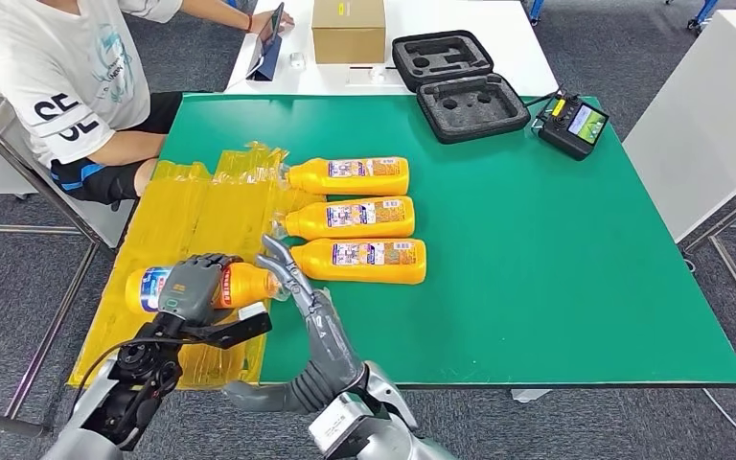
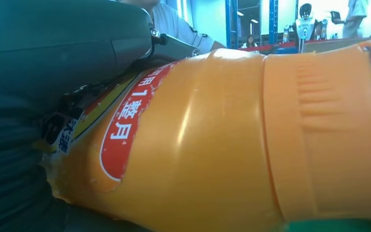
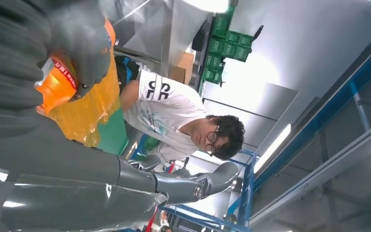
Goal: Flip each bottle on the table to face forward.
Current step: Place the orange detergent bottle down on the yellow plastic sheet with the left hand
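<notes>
The left robot hand [image 1: 190, 286] is gripping the fourth orange plastic bottle [image 1: 240, 285] over the yellow film, just left of three orange bottles [image 1: 356, 218] lying label-up on the green desk [image 1: 556, 268], while the right robot hand [image 1: 299, 287] is reaching spread-fingered toward its cap.
</notes>
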Motion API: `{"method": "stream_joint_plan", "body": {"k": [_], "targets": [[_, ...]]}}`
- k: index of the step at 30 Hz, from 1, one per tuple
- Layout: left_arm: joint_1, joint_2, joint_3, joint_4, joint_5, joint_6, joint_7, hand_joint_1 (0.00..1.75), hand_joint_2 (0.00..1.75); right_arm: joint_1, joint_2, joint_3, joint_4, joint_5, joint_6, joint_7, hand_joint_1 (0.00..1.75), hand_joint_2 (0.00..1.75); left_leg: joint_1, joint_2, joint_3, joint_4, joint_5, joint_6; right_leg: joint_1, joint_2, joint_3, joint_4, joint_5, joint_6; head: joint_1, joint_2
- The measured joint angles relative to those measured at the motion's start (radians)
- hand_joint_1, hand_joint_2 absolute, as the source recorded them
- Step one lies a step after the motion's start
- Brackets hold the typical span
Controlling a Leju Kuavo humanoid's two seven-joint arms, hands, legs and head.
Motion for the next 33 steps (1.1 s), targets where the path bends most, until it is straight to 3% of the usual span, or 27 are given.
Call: {"method": "stream_joint_plan", "body": {"k": [12,14,18,20,24,33], "targets": [[-0.138,0.039,-0.089,0.158,-0.125,-0.178,0.035,1.71,1.75,-0.019,0.019,0.004,0.049,-0.023,0.046,0.0,0.0,1.75,0.0,-0.001,0.002,0.0,0.001,0.0,0.0,0.0,0.003,0.0,0.0,0.0,0.0,0.0],[-0.156,0.04,-0.097,0.179,-0.119,-0.196,0.031,1.47,1.75,-0.019,0.021,0.004,0.054,-0.025,0.046,0.0,0.0,1.75,0.0,-0.001,0.004,0.0,0.001,0.0,0.0,0.0,0.005,0.0,0.0,0.0,0.0,0.0],[-0.202,0.04,-0.099,0.229,-0.054,-0.293,0.002,0.29,1.75,-0.019,0.025,0.004,0.065,-0.029,0.047,0.0,0.0,1.75,0.0,-0.001,0.006,-0.001,0.001,0.0,0.0,0.0,0.007,0.0,0.0,0.0,0.0,0.0],[-0.233,0.04,-0.093,0.26,0.001,-0.375,-0.019,0.07,1.75,-0.019,0.025,0.003,0.07,-0.031,0.049,0.0,0.0,1.75,0.0,0.0,0.008,-0.001,0.001,0.0,0.0,0.0,0.009,0.0,0.0,-0.001,0.0,0.0],[-0.289,0.04,-0.079,0.324,0.085,-0.498,-0.032,0.0,0.0,-0.018,0.026,0.001,0.089,-0.033,0.053,0.0,0.0,1.75,0.0,0.0,0.01,-0.001,0.0,-0.001,0.0,0.0,0.011,0.0,0.001,-0.001,0.0,0.0],[-0.363,0.026,-0.025,0.412,0.26,-0.684,-0.019,0.0,0.0,-0.021,0.041,-0.017,0.147,-0.022,0.06,0.0,0.0,1.75,0.0,0.0,0.013,-0.001,0.0,-0.001,0.0,0.0,0.013,0.0,0.0,-0.001,0.0,0.0]]}}
